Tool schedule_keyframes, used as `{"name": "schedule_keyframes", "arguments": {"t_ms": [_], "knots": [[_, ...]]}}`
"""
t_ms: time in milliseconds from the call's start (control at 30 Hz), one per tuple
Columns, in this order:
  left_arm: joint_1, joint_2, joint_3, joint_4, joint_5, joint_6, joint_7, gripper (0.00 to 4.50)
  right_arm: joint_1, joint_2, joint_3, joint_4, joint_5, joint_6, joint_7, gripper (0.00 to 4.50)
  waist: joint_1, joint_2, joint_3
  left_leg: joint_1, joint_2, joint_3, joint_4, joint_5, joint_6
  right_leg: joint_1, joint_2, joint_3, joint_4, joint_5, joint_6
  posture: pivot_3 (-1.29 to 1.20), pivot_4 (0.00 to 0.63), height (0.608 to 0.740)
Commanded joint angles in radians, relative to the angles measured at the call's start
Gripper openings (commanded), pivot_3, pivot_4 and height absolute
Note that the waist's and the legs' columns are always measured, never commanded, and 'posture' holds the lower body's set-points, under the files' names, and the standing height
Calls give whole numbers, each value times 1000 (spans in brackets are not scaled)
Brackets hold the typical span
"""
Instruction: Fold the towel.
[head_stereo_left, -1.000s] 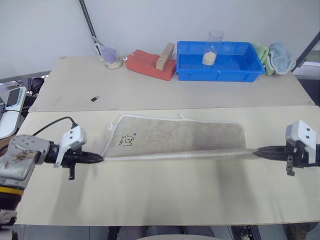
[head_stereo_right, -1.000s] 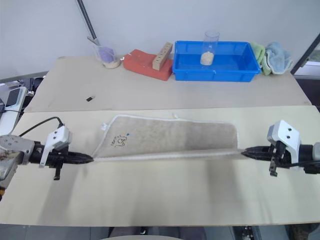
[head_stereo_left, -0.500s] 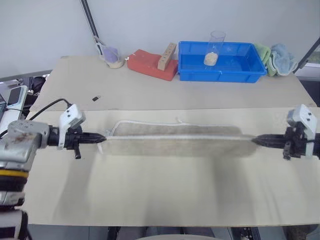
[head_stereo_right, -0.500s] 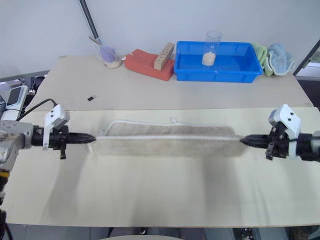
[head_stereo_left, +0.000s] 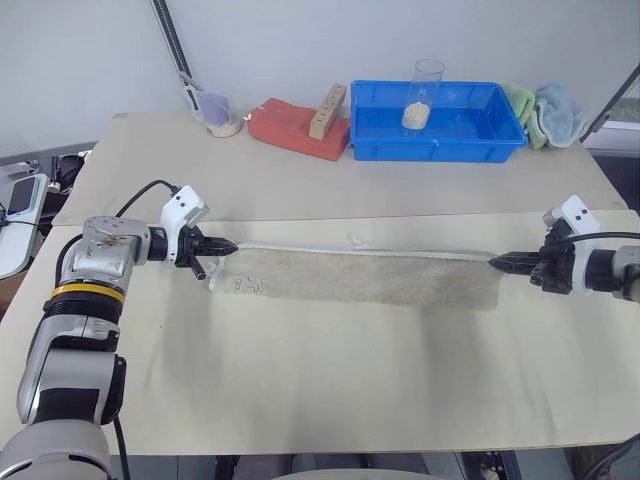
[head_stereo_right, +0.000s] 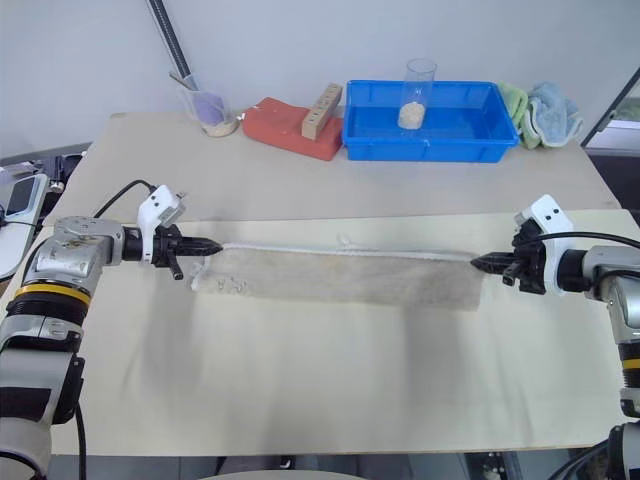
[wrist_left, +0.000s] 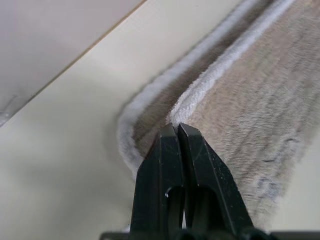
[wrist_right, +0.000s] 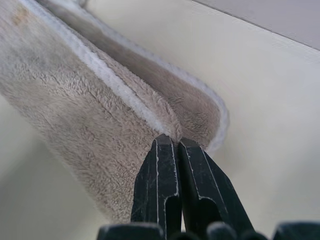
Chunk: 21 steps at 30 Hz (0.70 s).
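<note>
Beige-grey terry towel w/ whitish edging (head_stereo_left: 360, 277) lies folded lengthwise as a long narrow strip across mid frame on the pale beige bench (head_stereo_left: 330, 390), stretched between the two grippers. Top layer's edge sits just short of the far edge, so a thin line of edging shows along the upper side. Faint dark printed mark (head_stereo_left: 245, 285) shows thru near the strip's left end.

Left gripper (head_stereo_left: 226, 246) at centre-left of frame, at the towel's upper-left corner; arm comes in from lower left, forearm angled toward the right, black fingers pointing right & a bit down. Left wrist view: fingers (wrist_left: 197, 165) pressed together, pinching the edging of the top layer; lower layer's rim curves round just beyond.

Right gripper (head_stereo_left: 500, 263) at centre-right, at the towel's right end; arm comes in from the right edge, fingers pointing left. Right wrist view: fingers (wrist_right: 160, 180) closed on the top layer's corner at the edging, fold rounding off just beside.

Background, upper frame: blue plastic bin (head_stereo_left: 437, 122) w/ a clear tumbler (head_stereo_left: 423, 92) in it, red block (head_stereo_left: 296, 127), green & light-blue cloths (head_stereo_left: 545, 112) at upper right.
</note>
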Motion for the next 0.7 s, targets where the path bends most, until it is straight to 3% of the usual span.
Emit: {"name": "schedule_keyframes", "arguments": {"t_ms": [33,100,133,233,467,533,700], "knots": [[-48,-6,39,54,14,-18,50,0,-45,8,-19,10,-5,-3,-20,49,1,0,0,0,0,0,0,0,0,0,0,0,0,0,0,0,150,740],[-58,-15,47,69,7,-11,49,0,-54,16,-22,17,-7,5,-32,49,2,0,0,-1,0,0,1,0,0,0,0,0,0,0,0,0,150,740],[-66,-20,54,79,10,-11,73,0,-56,17,-21,18,-10,4,-36,361,2,0,0,-1,0,0,1,0,0,0,0,0,0,0,0,0,150,740],[-78,-29,65,95,15,-27,103,961,-60,20,-18,19,-12,4,-37,1400,4,0,0,-1,0,-1,1,0,0,0,0,0,1,0,0,0,150,740],[-60,-8,83,47,16,-75,103,4287,-73,40,-104,-6,2,-14,-144,3836,2,0,0,-1,0,-1,1,0,0,-1,0,0,1,0,0,0,150,740],[-37,23,82,-10,11,-114,57,4500,-37,31,-158,-75,29,5,-160,4457,2,0,0,-3,0,-1,1,0,0,-3,0,0,2,0,0,0,150,740],[133,80,96,-426,-142,-36,-140,4500,167,68,-288,-355,53,42,-248,4457,3,1,-1,-4,1,-2,0,0,0,-3,0,0,5,0,0,0,150,740]]}}
